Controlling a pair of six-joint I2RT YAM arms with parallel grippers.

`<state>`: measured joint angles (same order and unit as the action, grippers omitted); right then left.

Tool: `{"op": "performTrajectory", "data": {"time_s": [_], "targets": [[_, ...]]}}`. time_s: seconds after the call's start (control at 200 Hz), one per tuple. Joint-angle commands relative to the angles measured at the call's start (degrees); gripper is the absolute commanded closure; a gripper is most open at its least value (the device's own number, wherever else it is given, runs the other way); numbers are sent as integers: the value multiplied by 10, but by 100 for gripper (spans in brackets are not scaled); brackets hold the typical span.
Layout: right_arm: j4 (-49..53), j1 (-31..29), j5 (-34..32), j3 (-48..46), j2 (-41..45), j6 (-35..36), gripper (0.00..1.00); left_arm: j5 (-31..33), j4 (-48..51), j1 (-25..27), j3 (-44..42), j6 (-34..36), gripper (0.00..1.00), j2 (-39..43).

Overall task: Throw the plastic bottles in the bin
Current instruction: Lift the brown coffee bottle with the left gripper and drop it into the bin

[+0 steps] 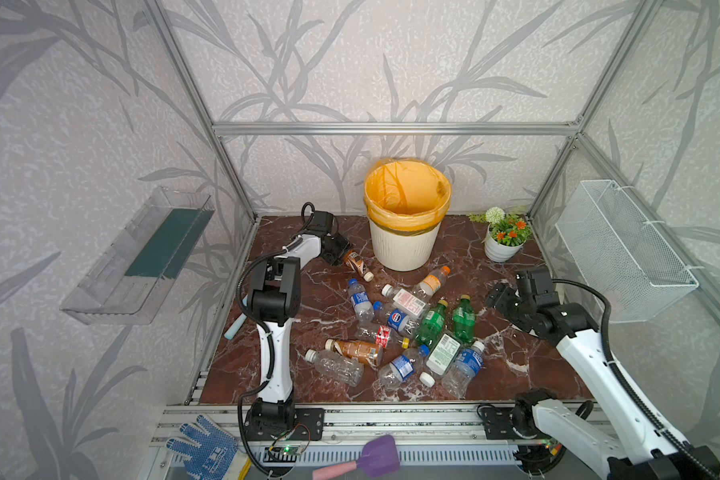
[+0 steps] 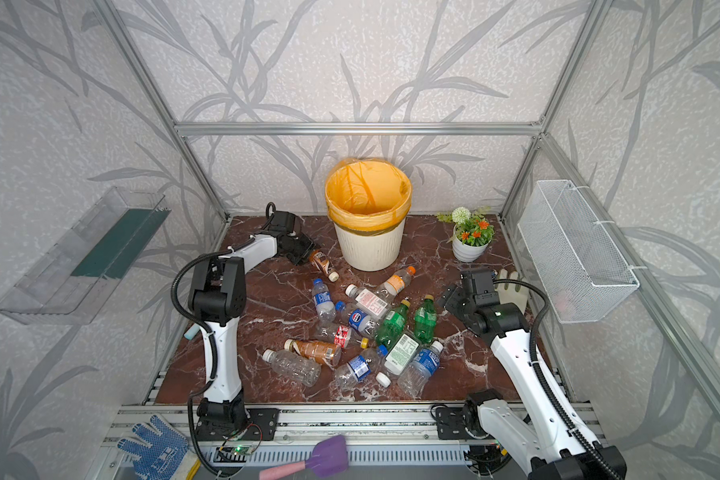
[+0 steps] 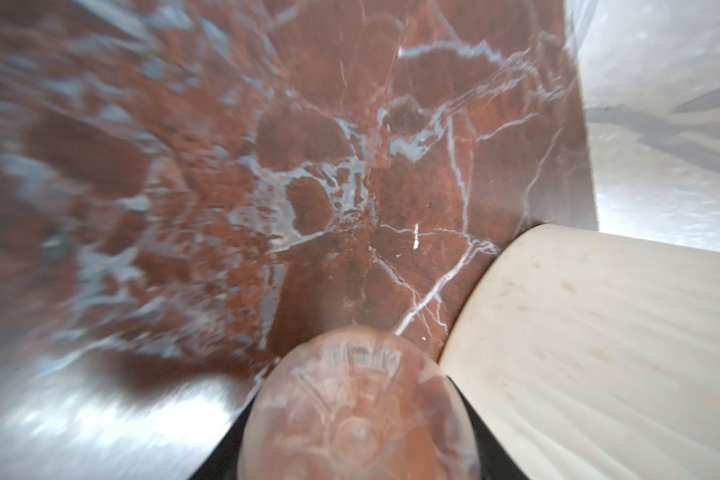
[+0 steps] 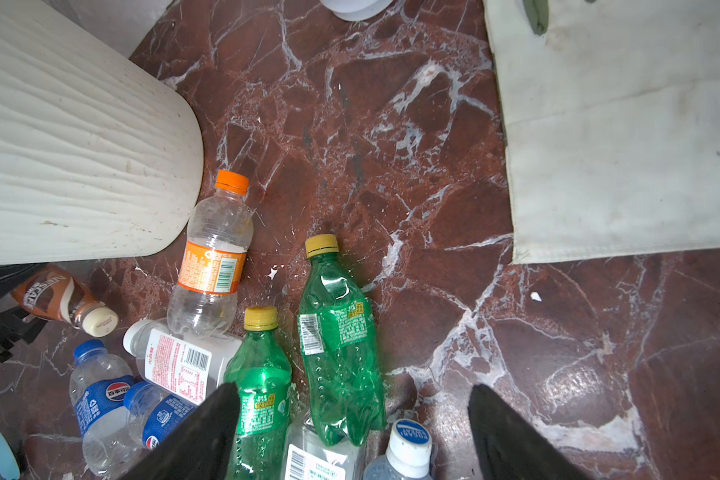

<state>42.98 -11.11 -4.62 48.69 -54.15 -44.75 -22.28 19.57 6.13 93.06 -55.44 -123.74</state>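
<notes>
The brown bottle (image 1: 356, 262) is clamped in the left gripper (image 1: 344, 254), just beside the foot of the bin (image 1: 404, 249), on its left in both top views. The bottle's white cap slants down toward the heap. I cannot tell whether the cap touches the table (image 1: 524, 374). In the left wrist view the bottle's base fills the space between the dark fingers (image 3: 472, 411), with the bin's ribbed wall close alongside. The bin stands at the back of the table, with an orange bag folded over its rim.

The other bottles (image 1: 404, 328) lie in a loose heap mid-table, in front of the bin. An orange-capped bottle (image 1: 431, 283) lies nearest the bin's foot, and two green bottles (image 1: 463, 320) lie side by side toward the right.

The right gripper (image 1: 500, 296) hangs by the heap's right edge, jaws apart and holding nothing. In the right wrist view a green bottle lies below, between its fingers.

A flower pot (image 1: 500, 249) stands in the back right corner and a mesh basket (image 1: 624, 249) hangs on the right wall. A dotted glove (image 1: 202, 449) and a purple spatula (image 1: 377, 457) lie at the front.
</notes>
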Motion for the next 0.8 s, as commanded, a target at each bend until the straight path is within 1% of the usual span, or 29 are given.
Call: {"op": "performTrajectory", "data": {"time_s": [0.0,0.095,0.215,0.245,0.28,0.3,0.39,0.45,0.515,0.57,0.625,0.72,0.765,0.795], "targets": [[18,-3,-26,26,10,15,13,17,-31,-18,-16,-16,57,101],[8,-3,-54,36,26,34,13,44,-28,-36,-18,2,57,168],[-15,-2,-94,36,58,66,11,98,0,-49,22,53,57,244],[-23,-1,-102,37,63,75,11,120,2,-50,33,67,56,261],[-31,-1,-112,37,69,78,10,146,-7,-50,41,85,57,285],[-35,0,-117,37,71,99,10,158,-15,-50,45,93,56,299],[-37,5,-139,44,75,130,8,218,-58,-42,57,134,56,355],[-37,14,-147,48,75,148,7,252,-84,-21,68,172,56,380],[-46,34,-141,48,79,167,6,293,-111,20,76,219,54,392],[-62,55,-122,43,83,179,6,331,-138,64,77,266,53,392],[-88,76,-93,34,89,184,6,349,-172,105,77,292,52,384],[-122,100,-41,21,85,186,6,364,-197,164,102,307,52,338],[-131,103,-18,20,75,186,6,368,-176,190,144,319,50,294],[-136,103,3,20,65,190,7,368,-134,203,196,322,46,257]]}}
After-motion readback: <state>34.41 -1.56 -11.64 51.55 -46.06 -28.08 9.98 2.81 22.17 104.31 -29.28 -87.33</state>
